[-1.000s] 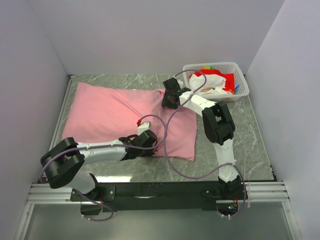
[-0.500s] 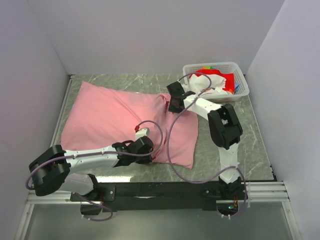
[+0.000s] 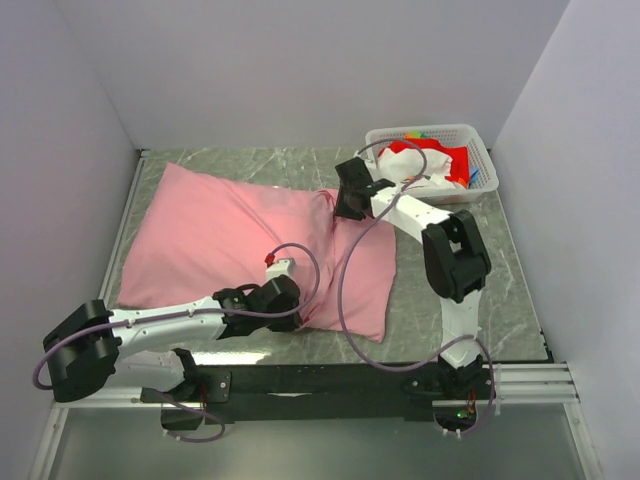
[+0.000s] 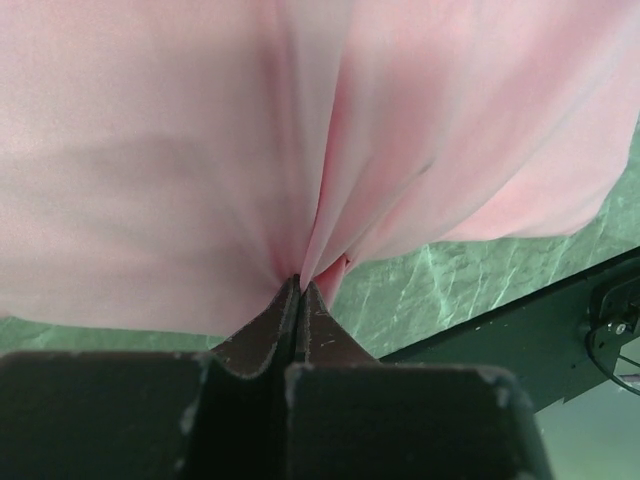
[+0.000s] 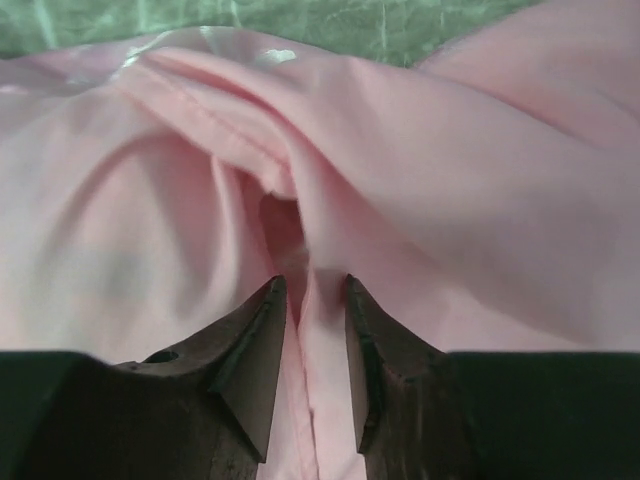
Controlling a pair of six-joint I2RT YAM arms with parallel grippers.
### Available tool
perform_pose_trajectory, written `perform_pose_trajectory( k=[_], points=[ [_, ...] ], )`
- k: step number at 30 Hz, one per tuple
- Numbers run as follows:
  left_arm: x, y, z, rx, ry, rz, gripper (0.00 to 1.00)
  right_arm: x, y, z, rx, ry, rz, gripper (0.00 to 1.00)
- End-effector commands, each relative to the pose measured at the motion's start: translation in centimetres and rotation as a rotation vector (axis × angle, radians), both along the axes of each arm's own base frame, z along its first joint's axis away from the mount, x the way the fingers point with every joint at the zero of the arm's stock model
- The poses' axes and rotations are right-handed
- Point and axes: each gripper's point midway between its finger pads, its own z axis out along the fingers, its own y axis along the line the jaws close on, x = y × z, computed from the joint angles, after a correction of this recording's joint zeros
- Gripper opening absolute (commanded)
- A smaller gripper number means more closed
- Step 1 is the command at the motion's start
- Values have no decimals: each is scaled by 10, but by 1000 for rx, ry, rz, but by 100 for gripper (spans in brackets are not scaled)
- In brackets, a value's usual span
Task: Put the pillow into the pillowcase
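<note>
Because the pillowcase (image 3: 230,240) is thin, limp and light, it will bunch and slide rather than hold a shape. Any hold is best taken on a gathered fold or a sewn hem, not on flat cloth.

The left gripper (image 4: 300,290) is fully closed on just such a fold, and pink pleats fan out ahead of its tips. Its arm lies low and stretched out along the near edge, with the elbow out to the left and the wrist pointing right.

Ahead of that gripper and to its left, the pillowcase spreads plump over the worktop (image 3: 500,270). The pillow shows in no view. From the fullness I judge it is already inside, soft enough to squash but bulky enough to drag the cloth.

The right gripper (image 5: 310,285) has its jaws a little apart, straddling a ridge of hem that runs away in front of them. Nothing looks firmly clamped. Its arm rises from the base, folds at the elbow and angles its forearm back and leftward, wrist tipped down.

Beyond and to the right of this gripper stands a white basket (image 3: 480,140) of cloth.
</note>
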Motion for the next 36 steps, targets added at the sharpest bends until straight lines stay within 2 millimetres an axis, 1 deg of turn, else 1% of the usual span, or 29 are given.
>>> perform_pose_trajectory(
  k=[1, 3, 4, 5, 6, 7, 8, 9, 10, 11, 12, 13, 14, 15, 16, 17, 18, 19, 22, 23, 26, 27, 29, 30, 31, 32, 34, 35, 36],
  points=[
    [-15, 0, -2, -15, 44, -30, 1, 14, 7, -16, -54, 15, 2, 38],
    [-16, 1, -2, -14, 42, -32, 1, 17, 8, -19, -63, 25, -2, 40],
    [-15, 2, -2, -14, 41, -29, 1, 18, 4, -24, -80, 32, -13, 40],
    [-16, 3, -2, -11, 42, -28, 1, 15, 4, -25, -86, 38, -7, 36],
    [-16, 3, -2, -13, 42, -28, 1, 13, 2, -21, -84, 33, -7, 28],
    [-16, 4, -2, -12, 41, -29, 1, 11, 0, -18, -87, 27, -7, 9],
    [-17, 4, -2, -13, 43, -30, 1, 4, -7, -22, -106, 30, -10, 1],
    [-17, 3, -4, -11, 45, -35, 1, 1, -12, -5, -95, 0, -11, 0],
    [-17, 3, -5, -8, 47, -37, 1, -11, -22, -12, -110, 20, -10, 0],
    [-17, 2, -5, -11, 47, -38, 1, -15, -25, -7, -97, 16, 7, 0],
    [-18, 1, -5, -11, 52, -43, 1, -19, -30, 11, -74, -11, 14, 0],
    [-18, 0, -7, -6, 56, -49, 1, -28, -41, 7, -71, 8, 11, 0],
    [-19, 0, -8, -3, 58, -53, 1, -31, -43, 12, -56, -5, 30, 0],
    [-19, -1, -8, -7, 61, -57, 1, -38, -40, 29, -3, -27, 66, 0],
    [-20, -1, -9, -7, 65, -58, 1, -47, -44, 25, 7, -16, 74, 0],
    [-20, -2, -9, -10, 65, -61, 1, -50, -43, 29, 18, -26, 94, 0],
    [-22, -3, -8, -17, 71, -67, 1, -55, -41, 39, 40, -40, 113, 0],
    [-22, -4, -7, -23, 72, -70, 1, -58, -43, 39, 42, -37, 117, 0],
    [-26, -1, -9, -10, 87, -80, 1, -61, -40, 50, 85, -48, 142, 0],
    [-28, 1, -10, -3, 91, -84, 1, -59, -44, 54, 101, -51, 135, 0],
    [-36, 11, -16, 21, 118, -92, 1, -58, -45, 72, 171, -72, 151, 0],
    [-37, 13, -15, 16, 119, -93, 1, -59, -45, 81, 192, -89, 161, 0],
    [-43, 18, -16, 26, 129, -119, 2, -61, -43, 90, 209, -96, 176, 0],
    [-42, 17, -7, 11, 109, -127, 8, -62, -42, 93, 210, -102, 184, 0],
    [-39, 10, 10, -15, 72, -158, 16, -64, -41, 93, 220, -98, 189, 0],
    [-37, 8, 23, -28, 43, -161, 38, -65, -40, 93, 229, -100, 197, 0],
    [-28, -10, 78, -144, -61, -205, 51, -67, -38, 88, 233, -86, 203, 0],
    [-25, -16, 96, -180, -94, -215, 57, -68, -38, 83, 233, -74, 204, 0],
    [-23, -22, 110, -200, -115, -230, 59, -69, -37, 81, 235, -67, 208, 0]
  ],
)
